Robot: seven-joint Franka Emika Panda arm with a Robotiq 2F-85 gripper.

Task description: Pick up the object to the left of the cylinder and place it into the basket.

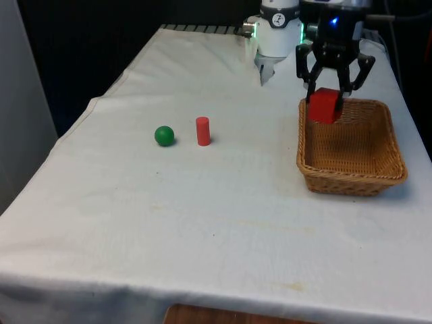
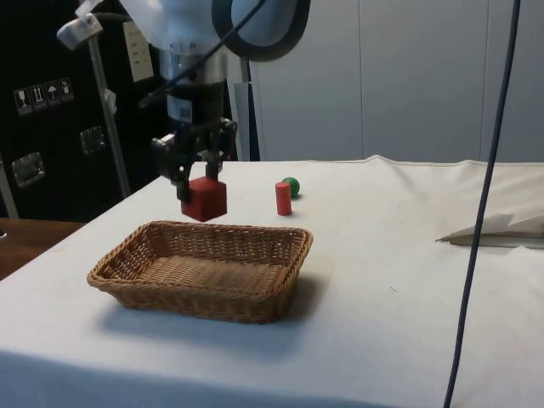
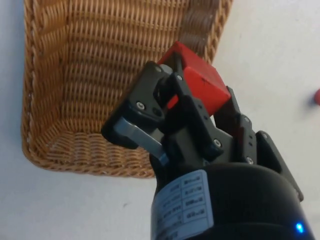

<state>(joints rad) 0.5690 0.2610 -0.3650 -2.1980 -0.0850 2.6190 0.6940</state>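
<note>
Your black two-finger hand (image 1: 329, 101) is clamped on a small red block (image 1: 324, 105) and holds it in the air above the near-robot end of the shallow woven wicker basket (image 1: 388, 177). In the side view the red block (image 2: 204, 199) hangs clear of the basket rim (image 2: 280, 286), over the basket's inside.

The block looks rigid and light, likely painted wood, with flat faces that suit a two-sided pinch; it sits slightly turned in the grip, so expect it to tumble a little on release. The basket walls are low and the floor is bare, giving you open room to let go.

The red upright cylinder (image 1: 202, 131) and the green ball (image 1: 164, 136) stand close together on the white-clothed counter (image 1: 202, 223), out of your way.
</note>
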